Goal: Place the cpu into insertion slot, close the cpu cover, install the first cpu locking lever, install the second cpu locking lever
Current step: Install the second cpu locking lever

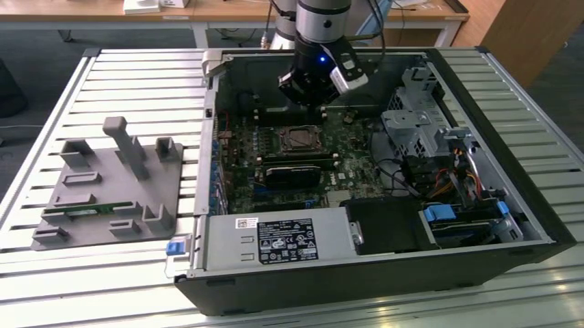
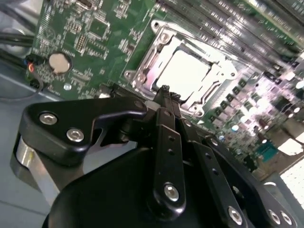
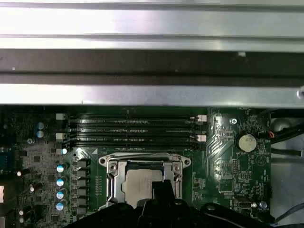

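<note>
One light, fragile cpu [image 3: 140, 182] sat under the cpu cover [image 3: 112, 167]; gripper [image 2: 166, 95] looked pinched narrow, empty, edges-only grab I'd guess.

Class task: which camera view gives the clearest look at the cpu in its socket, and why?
The second wrist view: the cpu is large, framed by the cpu cover. In the first wrist view the claw hides its near edge. The exterior view shows a small square.
</note>
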Motion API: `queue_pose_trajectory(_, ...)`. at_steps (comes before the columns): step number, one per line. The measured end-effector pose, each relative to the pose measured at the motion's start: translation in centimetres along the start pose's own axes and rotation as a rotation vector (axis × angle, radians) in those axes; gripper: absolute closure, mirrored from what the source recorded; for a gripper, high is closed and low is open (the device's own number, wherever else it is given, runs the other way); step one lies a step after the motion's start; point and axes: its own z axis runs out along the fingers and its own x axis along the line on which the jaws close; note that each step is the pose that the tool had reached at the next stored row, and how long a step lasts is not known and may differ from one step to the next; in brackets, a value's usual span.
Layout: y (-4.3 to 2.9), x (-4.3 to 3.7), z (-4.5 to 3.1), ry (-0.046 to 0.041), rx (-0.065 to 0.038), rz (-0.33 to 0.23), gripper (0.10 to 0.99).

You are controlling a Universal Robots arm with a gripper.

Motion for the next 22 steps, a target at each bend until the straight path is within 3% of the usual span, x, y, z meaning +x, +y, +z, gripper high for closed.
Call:
queue_pose_trajectory(6,-1.2,-0.01,0.05,0.0044,0.0,0.0,0.98)
queue_pose_trajectory(11,-1.59,-0.01,0.44,0.0057,0.0,0.0,0.98)
queue_pose_trajectory(19,-3.82,-0.03,0.73,0.0064,0.0,0.0,0.98)
queue_pose_trajectory(22,-4.32,-0.04,0.79,0.0065,-0.006,0.0,0.98)
